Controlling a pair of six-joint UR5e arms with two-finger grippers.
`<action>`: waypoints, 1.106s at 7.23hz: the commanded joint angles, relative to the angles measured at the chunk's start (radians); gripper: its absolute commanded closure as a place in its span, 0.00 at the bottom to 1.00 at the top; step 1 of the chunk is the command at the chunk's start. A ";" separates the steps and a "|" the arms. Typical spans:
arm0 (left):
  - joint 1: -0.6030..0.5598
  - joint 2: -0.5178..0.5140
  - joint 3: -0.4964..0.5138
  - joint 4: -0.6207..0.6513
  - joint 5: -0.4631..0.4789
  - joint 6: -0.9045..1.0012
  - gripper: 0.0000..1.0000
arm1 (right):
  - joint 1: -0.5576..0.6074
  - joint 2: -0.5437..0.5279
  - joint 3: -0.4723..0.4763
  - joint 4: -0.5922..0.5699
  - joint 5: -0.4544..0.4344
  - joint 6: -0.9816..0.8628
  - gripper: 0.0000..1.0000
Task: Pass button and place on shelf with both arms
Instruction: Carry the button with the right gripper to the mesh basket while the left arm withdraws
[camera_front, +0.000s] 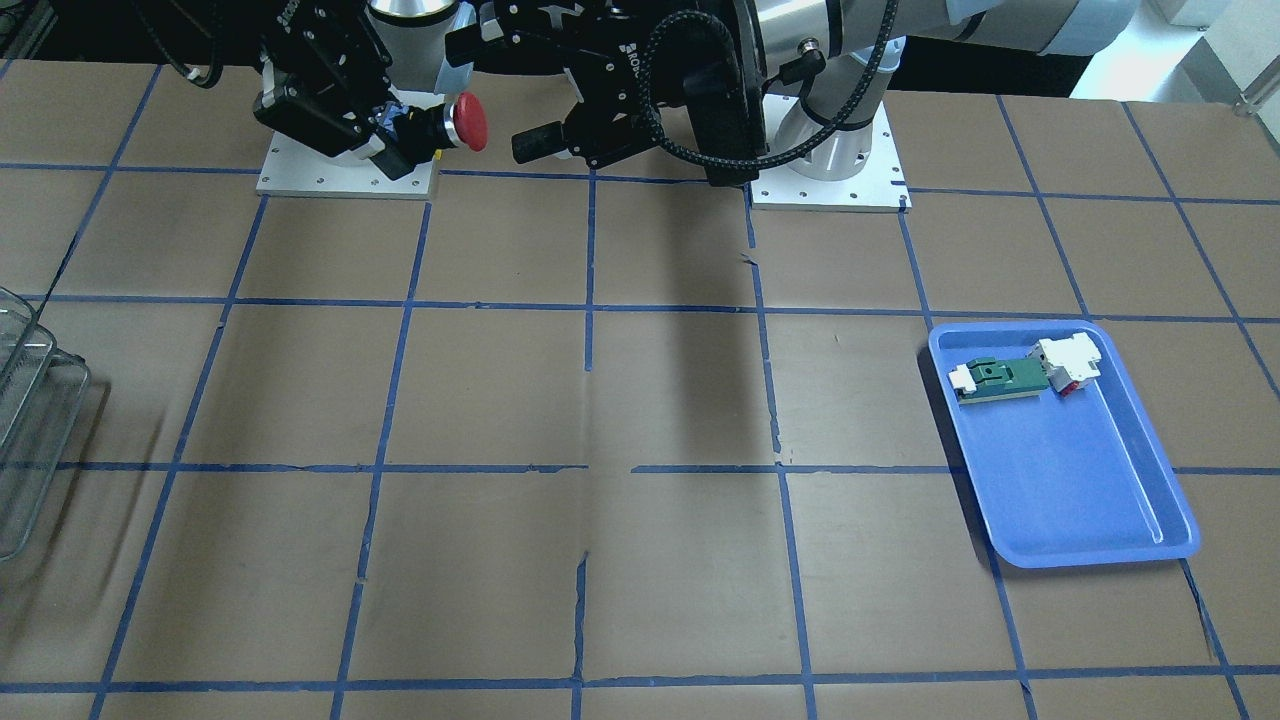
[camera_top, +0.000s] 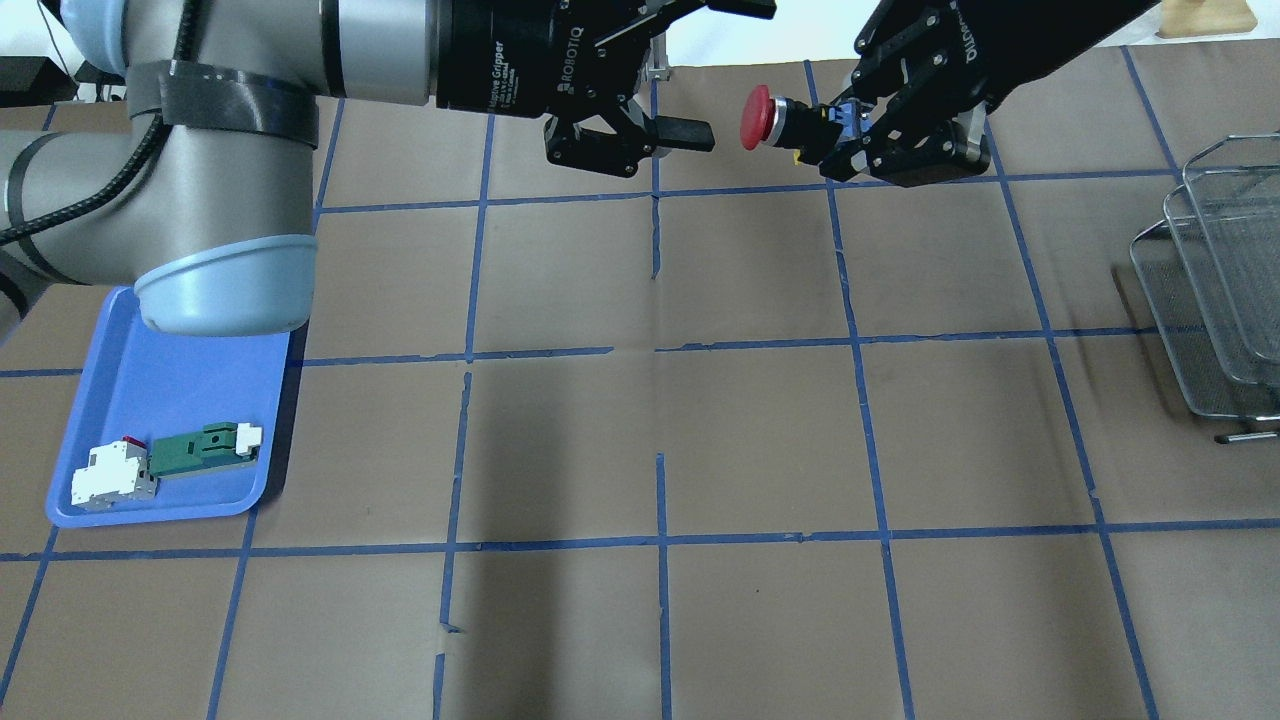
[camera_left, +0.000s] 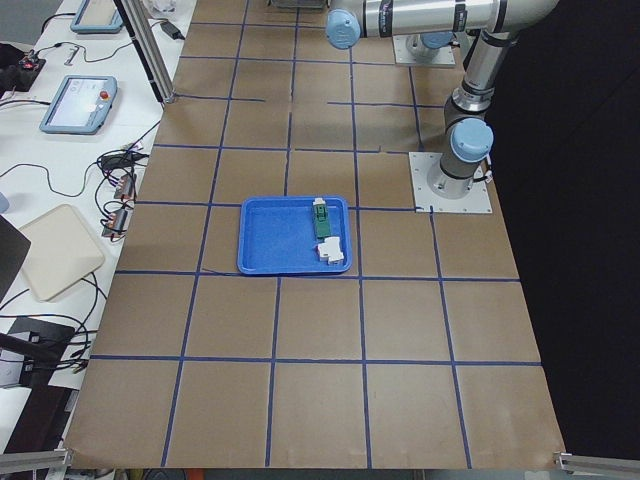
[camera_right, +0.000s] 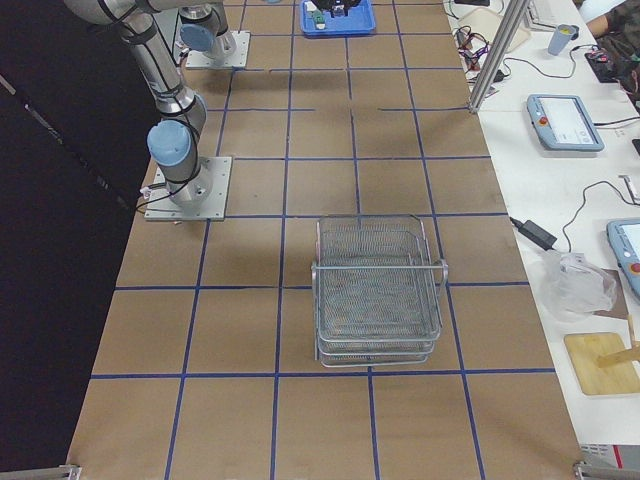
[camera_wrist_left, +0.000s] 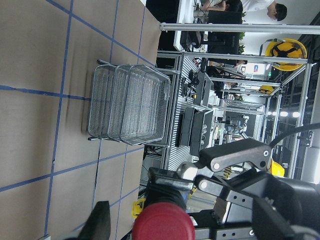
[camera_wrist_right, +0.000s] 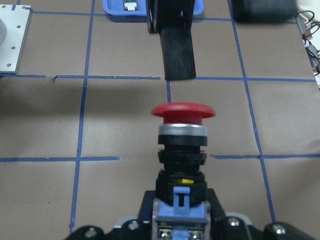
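The button, with a red mushroom head, black body and bluish base, is held level in the air over the table's far middle. My right gripper is shut on its base, and its red head points toward my left gripper. My left gripper is open, its fingers a short gap from the head and not touching it. The front view shows the same button, right gripper and left gripper. The right wrist view shows the button upright and a left finger beyond it. The wire shelf stands at the table's right end.
A blue tray at the table's left end holds a green-and-white connector piece and a white block. The shelf also shows in the right exterior view and the left wrist view. Operators' desks with pendants and cables lie beyond the table.
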 joint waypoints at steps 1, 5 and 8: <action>0.020 -0.032 0.064 -0.014 0.104 0.013 0.00 | -0.179 0.074 0.002 -0.022 -0.205 -0.006 1.00; 0.006 -0.098 0.069 -0.014 0.368 0.132 0.00 | -0.498 0.281 -0.015 -0.193 -0.516 -0.146 1.00; -0.003 -0.158 0.076 -0.112 0.671 0.173 0.00 | -0.618 0.375 -0.010 -0.327 -0.533 -0.331 1.00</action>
